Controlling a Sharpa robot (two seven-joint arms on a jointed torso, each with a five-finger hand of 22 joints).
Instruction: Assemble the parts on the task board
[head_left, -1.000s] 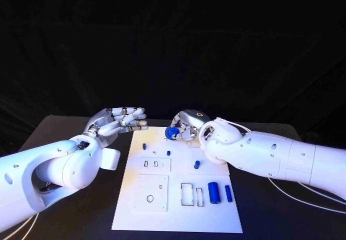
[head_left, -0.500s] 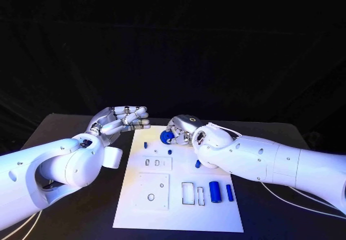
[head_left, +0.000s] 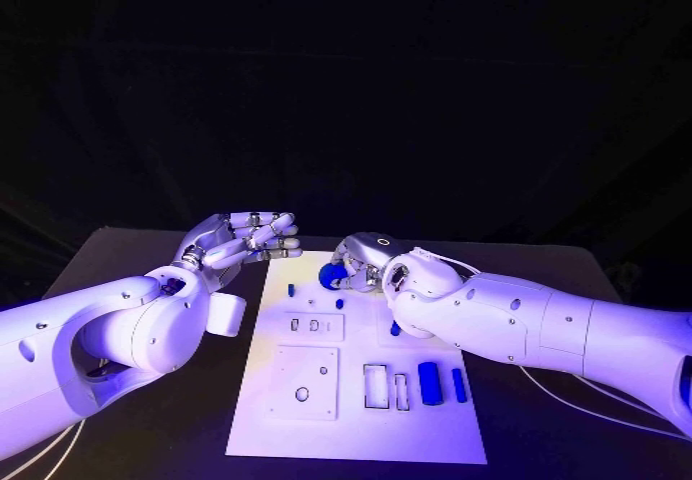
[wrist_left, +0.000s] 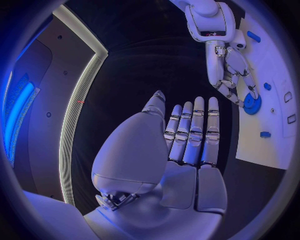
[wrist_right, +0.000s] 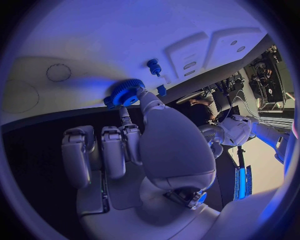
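Observation:
The white task board (head_left: 361, 410) lies in the middle of the black table. My right hand (head_left: 369, 258) hovers over the board's far end and pinches a blue gear (head_left: 335, 275) between thumb and finger; the gear (wrist_right: 127, 92) sits close above the white surface, and the left wrist view catches the same gear (wrist_left: 252, 103). Small blue pegs (head_left: 290, 291) (head_left: 339, 304) stand just in front of it. My left hand (head_left: 238, 240) floats beside the board's far left corner, fingers loosely apart (wrist_left: 190, 132), holding nothing.
Nearer on the board lie a short blue piece (head_left: 395, 328), a thick blue cylinder (head_left: 428, 383) and a thinner one (head_left: 459, 385). Raised white blocks with slots and holes (head_left: 312, 326) (head_left: 303, 385) occupy the board's left half. Cables trail on the table at the right (head_left: 577, 400).
My right hand has carried the gear slightly left and down toward the board's far end. The left hand has stayed in place.

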